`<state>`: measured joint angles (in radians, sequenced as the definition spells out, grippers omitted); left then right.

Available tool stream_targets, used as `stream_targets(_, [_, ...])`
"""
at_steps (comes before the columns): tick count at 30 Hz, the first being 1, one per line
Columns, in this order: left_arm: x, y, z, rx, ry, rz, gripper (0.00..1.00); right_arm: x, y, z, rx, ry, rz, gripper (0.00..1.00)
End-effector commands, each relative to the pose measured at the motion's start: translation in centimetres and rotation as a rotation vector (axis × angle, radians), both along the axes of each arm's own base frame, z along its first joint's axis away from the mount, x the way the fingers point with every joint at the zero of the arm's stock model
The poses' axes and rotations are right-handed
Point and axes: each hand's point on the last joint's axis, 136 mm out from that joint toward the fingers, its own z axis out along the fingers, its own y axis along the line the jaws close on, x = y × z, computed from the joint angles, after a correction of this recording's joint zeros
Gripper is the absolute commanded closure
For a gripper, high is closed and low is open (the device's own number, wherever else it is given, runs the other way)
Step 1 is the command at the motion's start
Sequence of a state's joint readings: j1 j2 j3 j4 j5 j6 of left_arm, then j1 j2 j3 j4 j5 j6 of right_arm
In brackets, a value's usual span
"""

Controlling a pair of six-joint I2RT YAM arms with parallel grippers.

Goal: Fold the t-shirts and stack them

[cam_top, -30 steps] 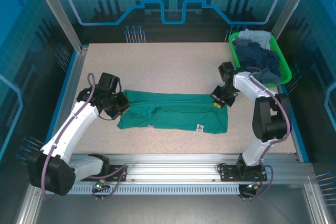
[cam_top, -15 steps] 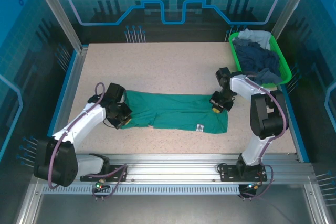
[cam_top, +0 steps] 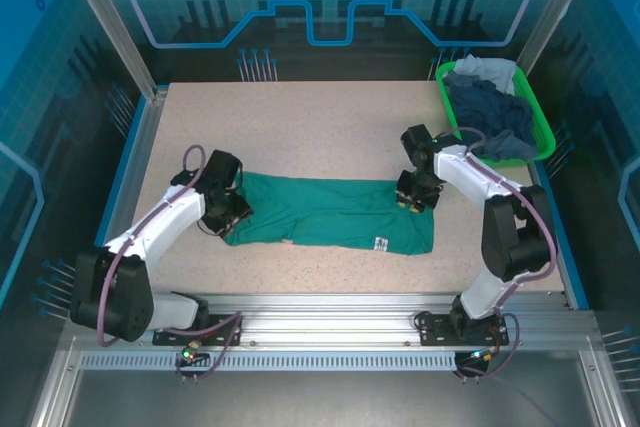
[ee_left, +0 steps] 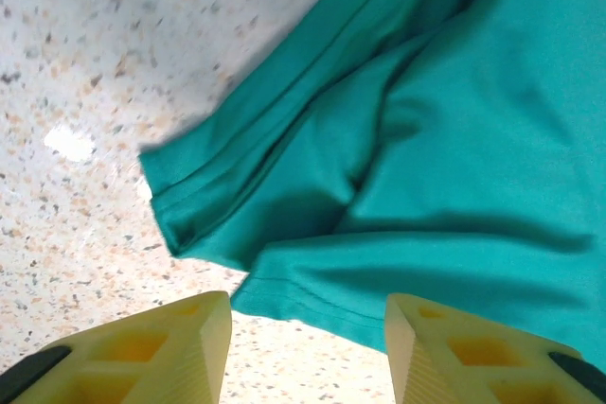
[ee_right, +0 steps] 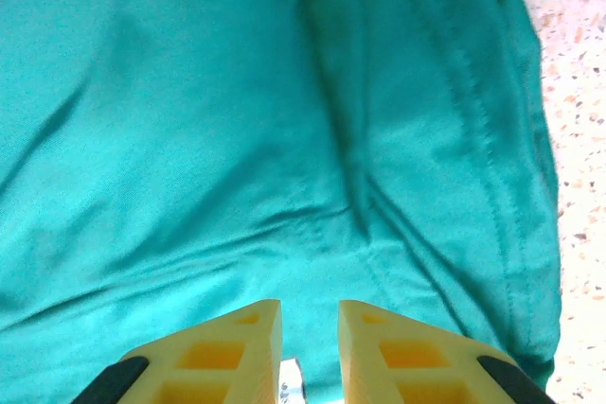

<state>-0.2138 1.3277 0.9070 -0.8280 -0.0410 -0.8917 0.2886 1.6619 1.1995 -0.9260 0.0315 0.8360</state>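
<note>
Left gripper (ee_left: 308,317): jaws released, apart above the left end of the teal-green t-shirt (cam_top: 330,212). Right gripper (ee_right: 311,314): jaws narrowly parted over its right end, grasping nothing. The shirt lies folded lengthwise mid-tabletop (cam_top: 300,117), nearer the front edge.

Bright overhead light — slight close-up blur

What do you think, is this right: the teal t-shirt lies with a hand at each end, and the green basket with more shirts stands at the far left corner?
Not quite: the green basket stands at the far right corner, as the top external view shows. The teal t-shirt does lie with the left hand and the right hand at its ends.
</note>
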Motion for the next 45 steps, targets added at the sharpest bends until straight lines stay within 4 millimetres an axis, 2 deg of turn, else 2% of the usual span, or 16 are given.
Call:
stream_targets(1, [1.0, -0.3, 1.9, -0.019, -0.033, 0.01, 0.55, 0.0, 0.5, 1.6, -0.022, -0.058, 0.051, 0.76])
stream_targets(3, [1.1, -2.0, 1.7, -0.107, -0.016, 0.017, 0.64, 0.2, 1.6, 1.1, 0.034, -0.074, 0.07, 0.76])
stream_targets(6, [0.5, -3.6, 0.1, -0.175, 0.051, 0.037, 0.74, 0.7, 2.2, 0.3, 0.055, -0.062, 0.082, 0.79])
stream_targets(12, [0.9, -5.8, -3.3, -0.292, 0.132, 0.067, 0.84, 1.7, 1.4, -2.0, 0.04, -0.009, 0.086, 0.8])
stream_targets(17, [2.2, -3.8, -6.6, -0.203, 0.189, 0.067, 0.86, 3.0, -0.5, -3.6, -0.043, 0.038, 0.126, 0.81])
stream_targets(22, [6.5, -1.5, -8.0, -0.093, 0.192, 0.018, 0.86, 1.9, -1.0, -6.0, -0.072, 0.155, 0.164, 0.82])
stream_targets(24, [8.5, -0.7, -8.5, -0.047, 0.192, -0.017, 0.86, 0.5, -0.8, -6.7, -0.077, 0.189, 0.165, 0.81])
stream_targets(28, [14.6, -0.1, -8.5, 0.023, 0.145, -0.078, 0.86, -3.2, -0.3, -7.4, -0.086, 0.249, 0.126, 0.81])
stream_targets(30, [18.0, -0.2, -8.3, 0.037, 0.105, -0.108, 0.85, -4.7, 1.1, -7.4, -0.021, 0.256, 0.071, 0.8])
stream_targets(32, [21.8, -1.2, -7.6, 0.007, 0.031, -0.14, 0.79, -6.0, 3.7, -7.0, 0.085, 0.266, 0.031, 0.8])
stream_targets(35, [27.9, -3.3, -4.1, -0.059, -0.141, -0.184, 0.68, -6.8, 8.7, -5.0, 0.241, 0.274, 0.033, 0.79])
stream_targets(37, [30.0, -5.1, -1.5, -0.092, -0.208, -0.225, 0.63, -6.4, 10.6, -3.2, 0.282, 0.238, 0.063, 0.76])
stream_targets(39, [30.5, -6.7, 1.5, -0.085, -0.243, -0.257, 0.6, -5.4, 10.9, -1.4, 0.279, 0.194, 0.08, 0.73])
stream_targets(41, [29.3, -7.5, 4.5, -0.057, -0.265, -0.245, 0.57, -3.5, 10.1, 0.5, 0.244, 0.111, 0.097, 0.69])
stream_targets(43, [27.0, -7.7, 5.7, -0.083, -0.255, -0.17, 0.57, -1.3, 9.5, 1.9, 0.218, 0.022, 0.123, 0.66])
stream_targets(45, [24.0, -8.2, 4.9, -0.157, -0.223, -0.073, 0.61, 1.5, 10.3, 2.4, 0.262, -0.067, 0.168, 0.67])
